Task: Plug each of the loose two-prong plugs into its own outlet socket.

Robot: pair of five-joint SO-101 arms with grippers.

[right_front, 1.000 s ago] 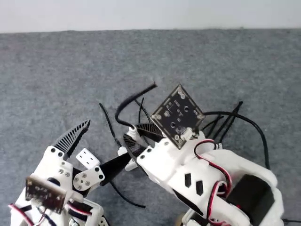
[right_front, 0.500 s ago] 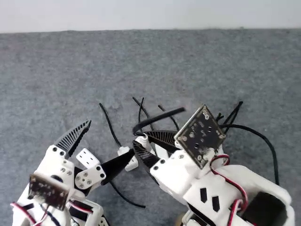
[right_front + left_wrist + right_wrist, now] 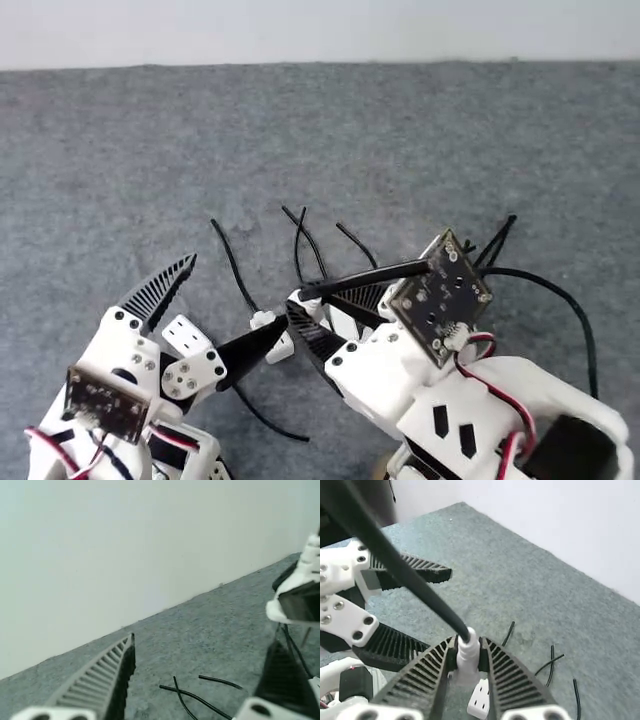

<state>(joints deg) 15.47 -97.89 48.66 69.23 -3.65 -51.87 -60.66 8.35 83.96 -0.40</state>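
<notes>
— What is new on the desk?
— The right gripper (image 3: 468,644) has swung its black cord (image 3: 365,277) sideways.
— And the fingers?
— Clamped on the white plug (image 3: 466,659), a socket (image 3: 481,700) just beyond them; the left gripper (image 3: 237,290) gapes wide.

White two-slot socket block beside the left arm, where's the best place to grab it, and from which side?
Probably its flat side walls, across the narrow width. The white rectangular plastic socket block lies flat with its slots facing up, below the fingers of the open left pincer, so closing in low from that side keeps the slotted face clear.
</notes>
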